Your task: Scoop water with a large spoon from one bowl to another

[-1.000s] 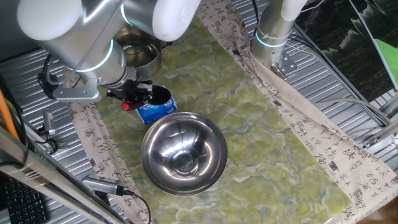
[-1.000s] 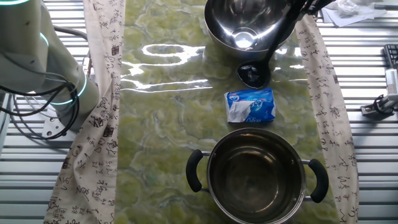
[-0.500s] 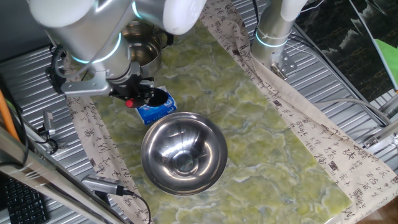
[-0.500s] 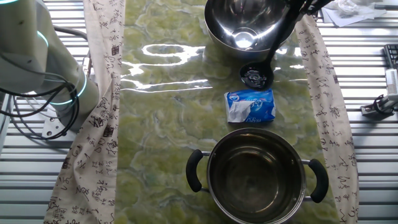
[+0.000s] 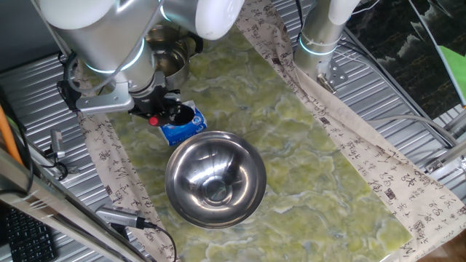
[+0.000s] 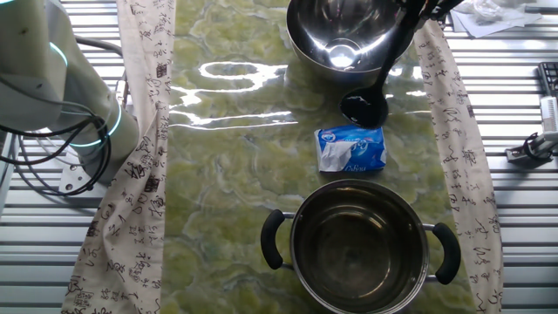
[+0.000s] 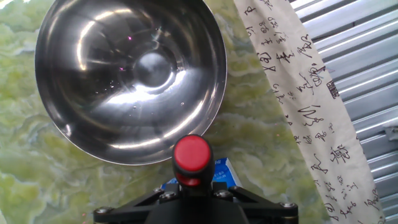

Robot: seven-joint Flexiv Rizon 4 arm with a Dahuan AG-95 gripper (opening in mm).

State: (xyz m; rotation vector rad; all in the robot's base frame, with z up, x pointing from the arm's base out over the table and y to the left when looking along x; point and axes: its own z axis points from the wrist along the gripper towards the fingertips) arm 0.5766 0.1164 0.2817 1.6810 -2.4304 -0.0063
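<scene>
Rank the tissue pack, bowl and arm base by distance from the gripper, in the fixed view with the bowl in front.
From the gripper, shut on the spoon:
1. Tissue pack, just right of it, under the spoon's cup.
2. Bowl, lower right, toward the camera.
3. Arm base, far upper right.

Blue-and-white tissue pack (image 6: pixel 351 147) lies flat on the surface (image 6: pixel 235 174), which is covered by a glossy green marbled sheet. Pale cloth strips printed with dark characters (image 6: pixel 142 131) run along both long edges. Ribbed metal panels (image 6: pixel 523 218) flank the surface. Black keyboard corner (image 5: pixel 22 236) at lower left in one fixed view. Crumpled white paper (image 6: pixel 493 12) at the top right corner in the other fixed view.
</scene>
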